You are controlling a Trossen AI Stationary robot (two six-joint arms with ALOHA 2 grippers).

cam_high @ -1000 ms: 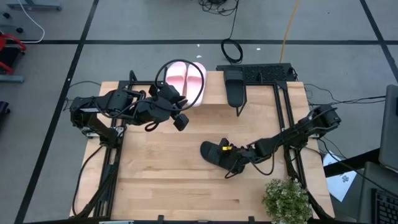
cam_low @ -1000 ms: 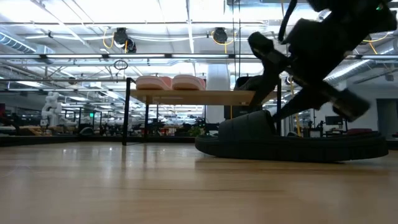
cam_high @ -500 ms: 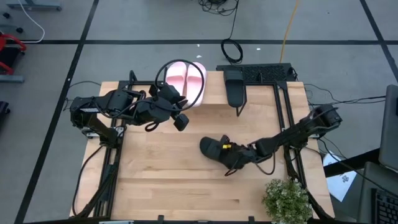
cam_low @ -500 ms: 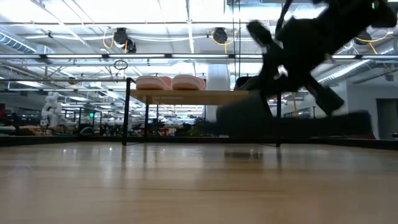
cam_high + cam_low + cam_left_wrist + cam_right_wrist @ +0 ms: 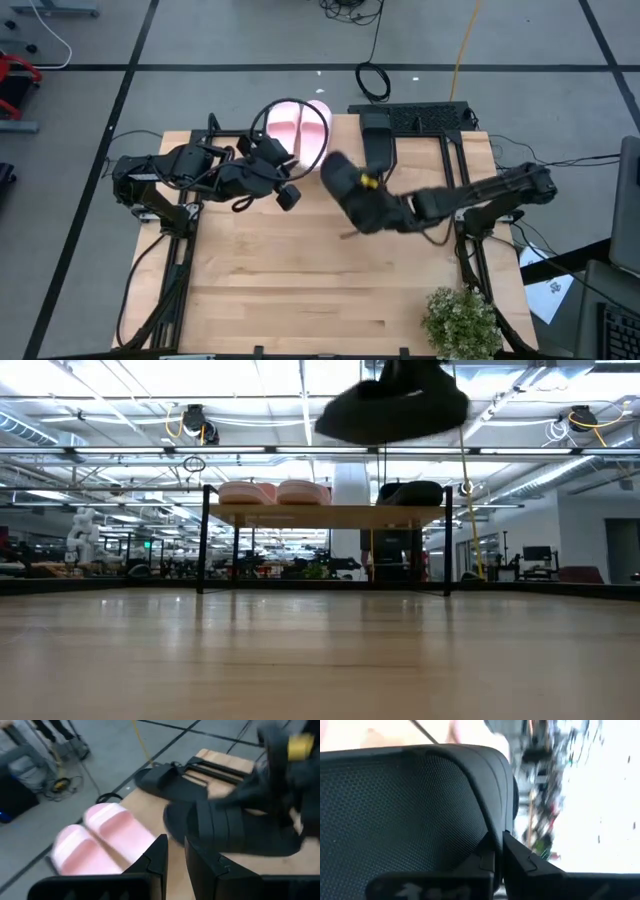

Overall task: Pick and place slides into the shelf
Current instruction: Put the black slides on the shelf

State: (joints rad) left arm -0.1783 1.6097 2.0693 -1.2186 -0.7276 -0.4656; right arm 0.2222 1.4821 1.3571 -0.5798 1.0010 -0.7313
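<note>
**Right gripper lifts the last black slide toward the shelf**

Right gripper is pinching the second black open-toe slide sandal with a wide strap, its fingers pressed onto the strap as the right wrist view shows. A second ago that sandal lay flat on the large wooden tabletop near the middle; half a second ago it was just coming off the wood. Now it hangs well clear of the table, high in the low view, and has travelled toward the small low shelf with a light wooden top on thin black legs. In my judgement that puts the task in its closing step: only the set-down between the pairs remains.

Left gripper has kept its place beside the pink pair, its fingers nearly together and holding nothing.

Counted: four slides in all. Two pale pink slide sandals sit side by side on the shelf. One black slide sandal sits on the shelf's right part. One black slide is in the air. None lie on the tabletop.
</note>
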